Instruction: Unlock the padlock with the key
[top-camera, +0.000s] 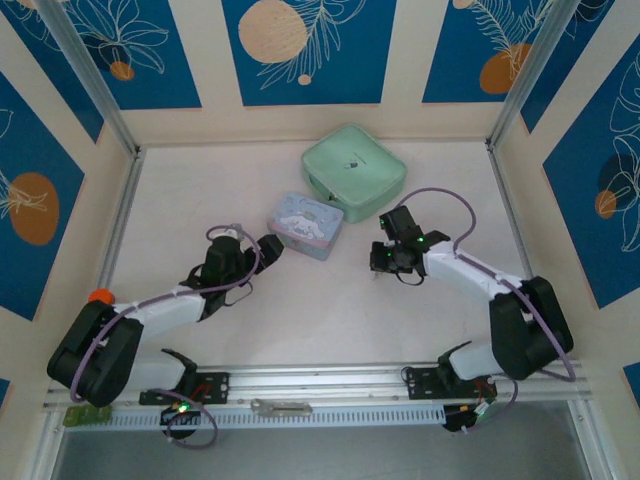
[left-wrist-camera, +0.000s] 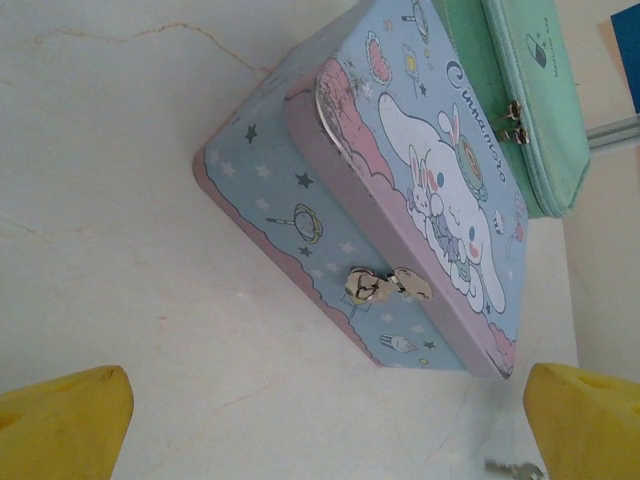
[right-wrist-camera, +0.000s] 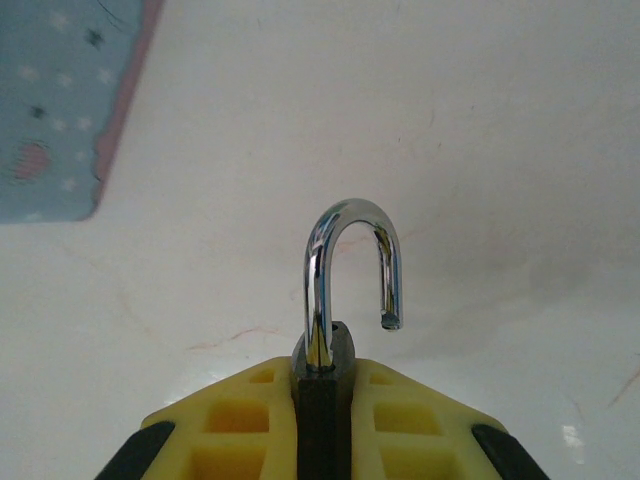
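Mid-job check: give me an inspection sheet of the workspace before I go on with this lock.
Surface: pale table, faint veining.
Job's things: padlock clamped in the right tool, one shackle end free; key lying on the table.
Clutter: blue cartoon tin; green zip case beside it; grey metal bar on the front rail.
Grippers: left tool open, holding nothing; right tool shut on the padlock.
Cables: purple cables loop along both arms.
Surroundings: blue-and-cream patterned walls.
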